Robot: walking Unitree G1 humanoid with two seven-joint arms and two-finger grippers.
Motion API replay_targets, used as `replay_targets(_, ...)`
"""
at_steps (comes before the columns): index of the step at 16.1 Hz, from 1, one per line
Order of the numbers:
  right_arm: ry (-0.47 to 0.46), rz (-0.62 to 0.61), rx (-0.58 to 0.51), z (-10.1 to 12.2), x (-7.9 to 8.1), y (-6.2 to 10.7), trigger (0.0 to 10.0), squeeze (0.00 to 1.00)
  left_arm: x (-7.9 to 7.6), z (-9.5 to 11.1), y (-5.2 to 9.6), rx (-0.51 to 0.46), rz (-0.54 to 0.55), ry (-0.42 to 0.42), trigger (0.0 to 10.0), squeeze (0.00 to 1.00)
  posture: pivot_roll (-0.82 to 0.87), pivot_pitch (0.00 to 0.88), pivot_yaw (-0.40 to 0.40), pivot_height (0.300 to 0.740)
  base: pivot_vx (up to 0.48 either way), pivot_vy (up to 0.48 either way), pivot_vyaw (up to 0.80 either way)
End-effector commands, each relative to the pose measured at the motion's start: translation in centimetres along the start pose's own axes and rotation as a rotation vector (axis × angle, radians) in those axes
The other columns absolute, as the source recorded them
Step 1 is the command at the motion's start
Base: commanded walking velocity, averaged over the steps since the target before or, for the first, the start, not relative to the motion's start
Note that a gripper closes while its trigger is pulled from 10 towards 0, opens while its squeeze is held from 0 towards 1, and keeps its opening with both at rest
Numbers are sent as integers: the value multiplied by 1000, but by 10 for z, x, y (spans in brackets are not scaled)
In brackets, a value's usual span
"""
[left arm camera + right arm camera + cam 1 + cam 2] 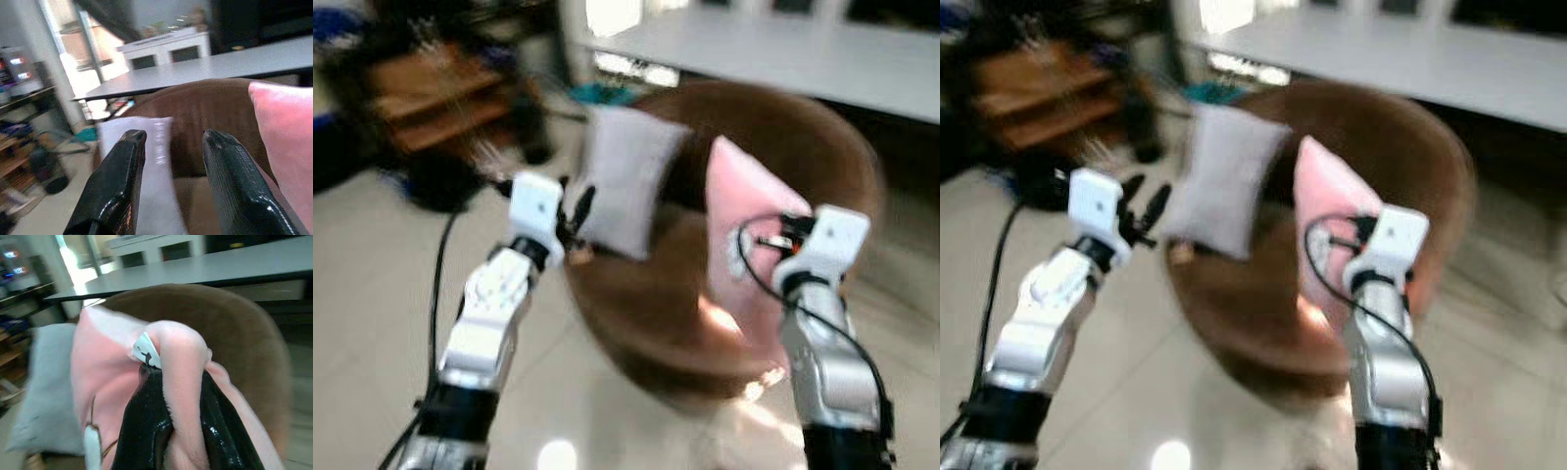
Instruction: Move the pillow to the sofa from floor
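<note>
Between right claw (pixel 183 431) fingers, pink pillow (pixel 122 367)

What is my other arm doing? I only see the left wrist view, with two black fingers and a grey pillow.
Observer: The right tool is shut on a fold of the pink pillow.
Operator: Where is that pillow?
Observer: It stands upright over the seat of the brown sofa, beside the grey pillow.
Operator: Is my arm touching the grey one?
Observer: From the head views, the left tool is open right at its edge. The blur hides whether they touch.
</note>
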State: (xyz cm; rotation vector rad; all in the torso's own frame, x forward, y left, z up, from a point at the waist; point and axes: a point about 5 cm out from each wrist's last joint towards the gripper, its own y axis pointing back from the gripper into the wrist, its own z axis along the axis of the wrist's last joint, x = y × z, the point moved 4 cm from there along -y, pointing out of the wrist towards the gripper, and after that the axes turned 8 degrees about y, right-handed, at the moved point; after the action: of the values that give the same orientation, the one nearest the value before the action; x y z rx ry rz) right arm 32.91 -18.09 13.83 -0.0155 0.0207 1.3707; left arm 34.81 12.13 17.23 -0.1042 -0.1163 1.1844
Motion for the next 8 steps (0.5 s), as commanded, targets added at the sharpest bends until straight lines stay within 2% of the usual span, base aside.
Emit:
replay_targets(1, -13, -5, -40, 10, -3, -1, 10000, 0, -4, 2, -3, -8, -22, 8, 10000, 0, -56, 0, 97, 740, 292, 0, -606)
replay_targets(4, -11, 113, -26, 6, 17, 0, 10000, 0, -4, 1, -1, -4, -26, 6, 10000, 0, -51, 0, 95, 740, 281, 0, 0)
replay_targets(7, -26, 160, -40, 9, 25, 2, 10000, 0, -3, 0, 1, -2, -23, 5, 10000, 0, -48, 0, 92, 740, 290, 0, 0)
replay_targets(8, 5, 185, -48, 10, 30, 2, 10000, 0, -3, 0, 1, -2, -22, 4, 10000, 0, -44, 0, 91, 740, 315, 0, 0)
